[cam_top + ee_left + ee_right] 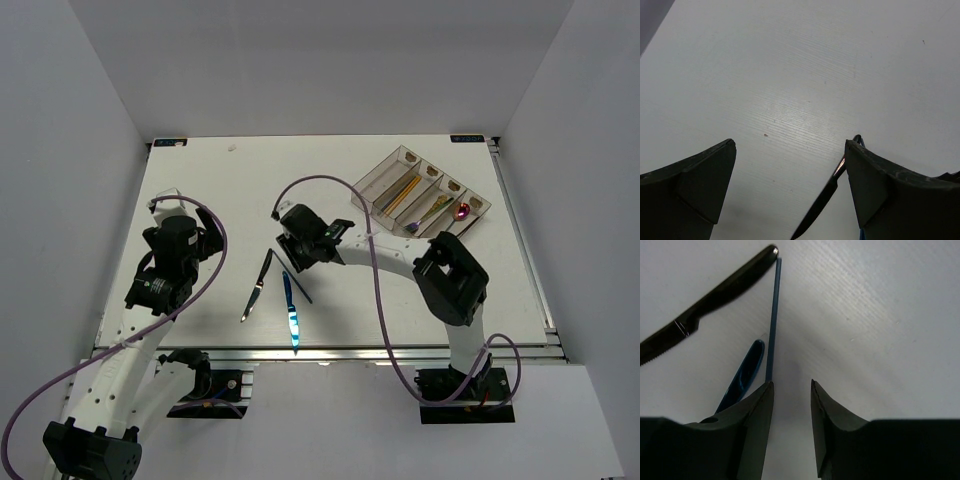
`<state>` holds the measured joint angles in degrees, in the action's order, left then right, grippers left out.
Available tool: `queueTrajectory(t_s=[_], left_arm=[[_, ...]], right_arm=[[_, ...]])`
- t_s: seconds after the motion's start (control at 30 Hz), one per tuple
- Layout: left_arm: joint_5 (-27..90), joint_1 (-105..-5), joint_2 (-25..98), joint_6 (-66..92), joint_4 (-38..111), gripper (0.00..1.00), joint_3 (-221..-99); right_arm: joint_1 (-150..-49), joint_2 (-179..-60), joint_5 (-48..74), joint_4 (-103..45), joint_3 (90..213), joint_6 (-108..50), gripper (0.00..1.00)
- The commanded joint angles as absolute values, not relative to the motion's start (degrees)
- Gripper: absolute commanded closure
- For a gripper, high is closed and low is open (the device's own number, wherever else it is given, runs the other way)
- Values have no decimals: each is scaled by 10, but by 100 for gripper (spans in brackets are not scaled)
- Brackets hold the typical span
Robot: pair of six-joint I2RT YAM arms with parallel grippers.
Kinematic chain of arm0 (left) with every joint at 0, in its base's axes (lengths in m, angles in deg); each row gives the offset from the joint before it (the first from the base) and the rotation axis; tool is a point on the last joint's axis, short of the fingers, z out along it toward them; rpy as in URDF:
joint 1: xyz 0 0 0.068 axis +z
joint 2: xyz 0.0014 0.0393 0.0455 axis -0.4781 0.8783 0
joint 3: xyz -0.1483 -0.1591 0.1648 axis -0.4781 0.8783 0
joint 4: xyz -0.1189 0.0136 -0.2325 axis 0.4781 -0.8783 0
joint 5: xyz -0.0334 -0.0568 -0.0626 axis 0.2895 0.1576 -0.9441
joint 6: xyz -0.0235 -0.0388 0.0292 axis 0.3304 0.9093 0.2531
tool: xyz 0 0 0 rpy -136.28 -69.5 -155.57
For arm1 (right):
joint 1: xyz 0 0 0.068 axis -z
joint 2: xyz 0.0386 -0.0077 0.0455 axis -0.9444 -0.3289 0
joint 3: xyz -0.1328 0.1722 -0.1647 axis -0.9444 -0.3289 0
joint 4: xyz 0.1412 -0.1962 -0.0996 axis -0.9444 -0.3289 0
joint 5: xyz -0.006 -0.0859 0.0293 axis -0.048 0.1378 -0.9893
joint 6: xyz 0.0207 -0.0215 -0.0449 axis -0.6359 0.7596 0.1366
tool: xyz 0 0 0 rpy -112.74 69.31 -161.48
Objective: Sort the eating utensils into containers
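Three eating utensils lie loose near the table's front: a black knife (256, 288), a blue knife (291, 312) and a thin blue chopstick (291, 276). My right gripper (290, 258) hovers low over them. In the right wrist view it (791, 385) is open with only bare table in the gap. The blue chopstick (771, 315) runs under its left finger, beside the blue knife handle (742, 374) and the black knife (705, 302). My left gripper (789, 145) is wide open and holds nothing. The black knife (822, 202) lies by its right finger. The containers (378, 172) stand at the back right.
The tray's compartments hold gold chopsticks (400, 195), a gold utensil (432, 212) and a purple spoon (462, 211). White walls close in the table on three sides. The left arm (165, 265) sits over the table's left side.
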<state>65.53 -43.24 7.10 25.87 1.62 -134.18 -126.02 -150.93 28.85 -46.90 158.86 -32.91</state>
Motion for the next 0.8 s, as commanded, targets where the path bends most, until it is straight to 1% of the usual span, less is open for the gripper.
queueTrajectory(t_s=[0.0, 0.07, 0.53, 0.63, 0.77], left_arm=[[661, -431, 67, 260, 16, 2, -1342], [659, -431, 67, 260, 16, 2, -1342], [656, -431, 63, 260, 17, 2, -1342], [655, -431, 62, 260, 17, 2, -1341], [654, -431, 62, 259, 18, 2, -1341]], right_arm=[[-1275, -1515, 308, -536, 1621, -312, 59], [-1291, -1520, 301, -546, 1616, -316, 62], [-1326, -1554, 310, -560, 1604, -339, 63], [-1328, -1560, 313, -567, 1602, -344, 67], [-1328, -1576, 338, -590, 1605, -352, 69]])
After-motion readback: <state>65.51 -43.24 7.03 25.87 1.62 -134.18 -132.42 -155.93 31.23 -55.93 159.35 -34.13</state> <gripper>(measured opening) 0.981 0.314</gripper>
